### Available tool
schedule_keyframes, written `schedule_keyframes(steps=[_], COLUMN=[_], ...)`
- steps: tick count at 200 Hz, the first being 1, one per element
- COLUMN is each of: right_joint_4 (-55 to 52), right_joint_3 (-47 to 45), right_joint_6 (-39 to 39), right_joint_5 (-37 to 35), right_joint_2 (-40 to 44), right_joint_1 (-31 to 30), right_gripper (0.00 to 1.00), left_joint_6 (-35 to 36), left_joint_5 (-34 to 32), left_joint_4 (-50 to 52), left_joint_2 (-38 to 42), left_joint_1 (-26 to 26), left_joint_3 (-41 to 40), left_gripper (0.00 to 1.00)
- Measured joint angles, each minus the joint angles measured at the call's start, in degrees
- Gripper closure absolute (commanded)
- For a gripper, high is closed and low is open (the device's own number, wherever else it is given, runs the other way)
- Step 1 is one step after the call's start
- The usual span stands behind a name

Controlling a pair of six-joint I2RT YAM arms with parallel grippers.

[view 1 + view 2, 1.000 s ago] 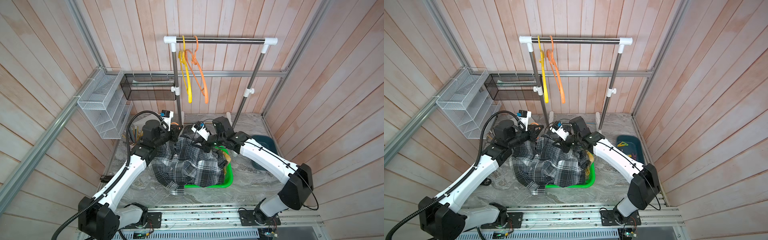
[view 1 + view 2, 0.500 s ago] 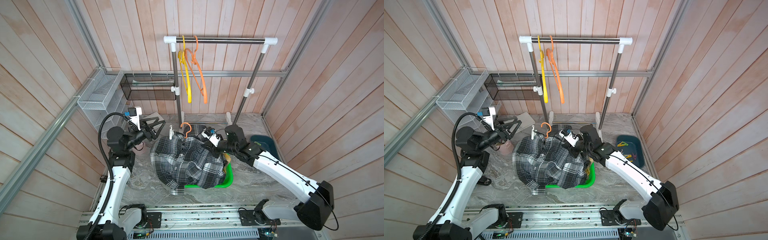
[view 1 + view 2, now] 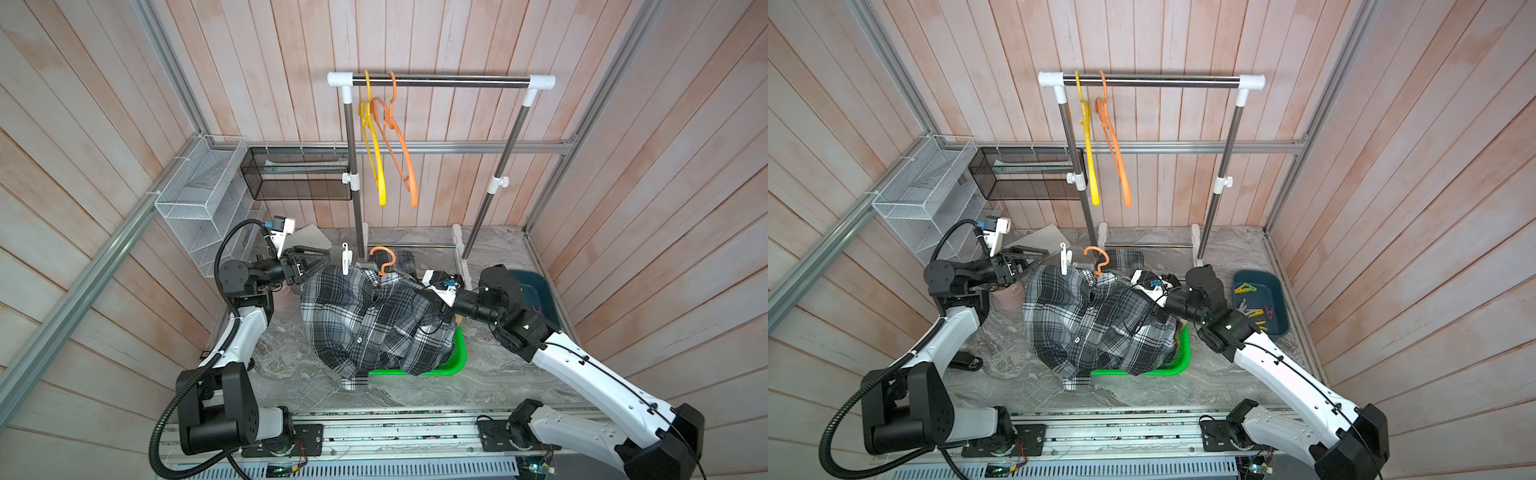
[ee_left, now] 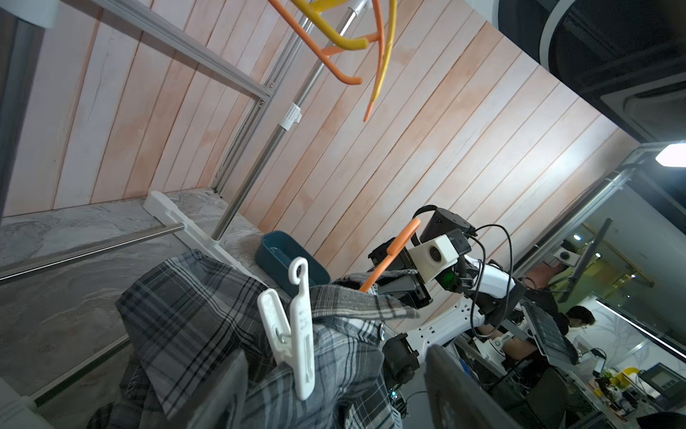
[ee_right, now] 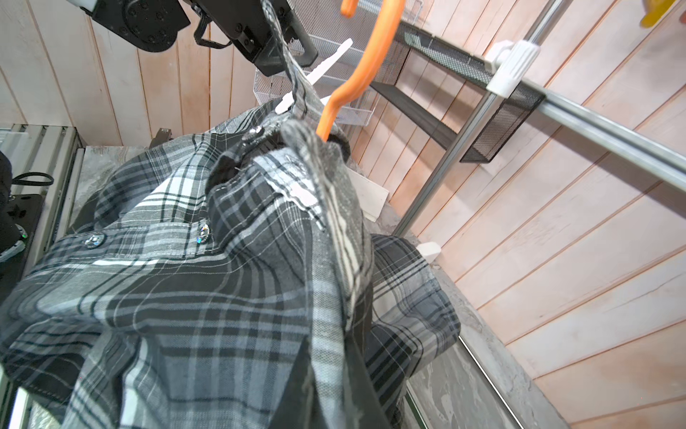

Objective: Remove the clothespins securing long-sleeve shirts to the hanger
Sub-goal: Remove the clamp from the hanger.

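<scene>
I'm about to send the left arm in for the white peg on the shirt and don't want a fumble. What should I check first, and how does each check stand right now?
1. Left claw open: ok, its fingers stand wide apart.
2. White clothespin clipped to the grey checked shirt: ok, upright on the shoulder near the orange hanger hook.
3. Clothespin in the left claw's line: ok, off-centre in the left wrist view, not yet enclosed.
4. Right claw steadying the shirt: ok, shut on fabric.
5. Blue bin has room: ok, bare floor shows.
6. More clothespins on this shirt: cannot tell, the far shoulder is hidden.
</scene>
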State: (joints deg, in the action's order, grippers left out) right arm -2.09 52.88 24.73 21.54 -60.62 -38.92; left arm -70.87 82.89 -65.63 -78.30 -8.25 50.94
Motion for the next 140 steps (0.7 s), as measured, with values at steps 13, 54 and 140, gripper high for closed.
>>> schedule_keyframes(steps=[13, 54, 140], right_joint_4=[-0.07, 0.59, 0.92], right_joint_3=[0.0, 0.0, 0.0], right_joint_6=[1.01, 3.15, 5.27], right_joint_5=[0.9, 3.54, 6.91], right_joint_2=[-0.04, -0.02, -0.02], right_joint_1=[0.02, 0.02, -0.48], right_gripper=[1.0, 1.0, 1.0], left_joint_6=[-0.13, 2.03, 8.17], left_joint_5=[0.98, 3.15, 4.22], left_joint_4=[-0.44, 1.53, 8.72], left_joint_2=[0.15, 0.52, 1.53], left_joint_1=[0.0, 0.22, 0.98], left_joint_3=[0.0, 0.07, 0.07], left_gripper=[0.24, 0.31, 0.29])
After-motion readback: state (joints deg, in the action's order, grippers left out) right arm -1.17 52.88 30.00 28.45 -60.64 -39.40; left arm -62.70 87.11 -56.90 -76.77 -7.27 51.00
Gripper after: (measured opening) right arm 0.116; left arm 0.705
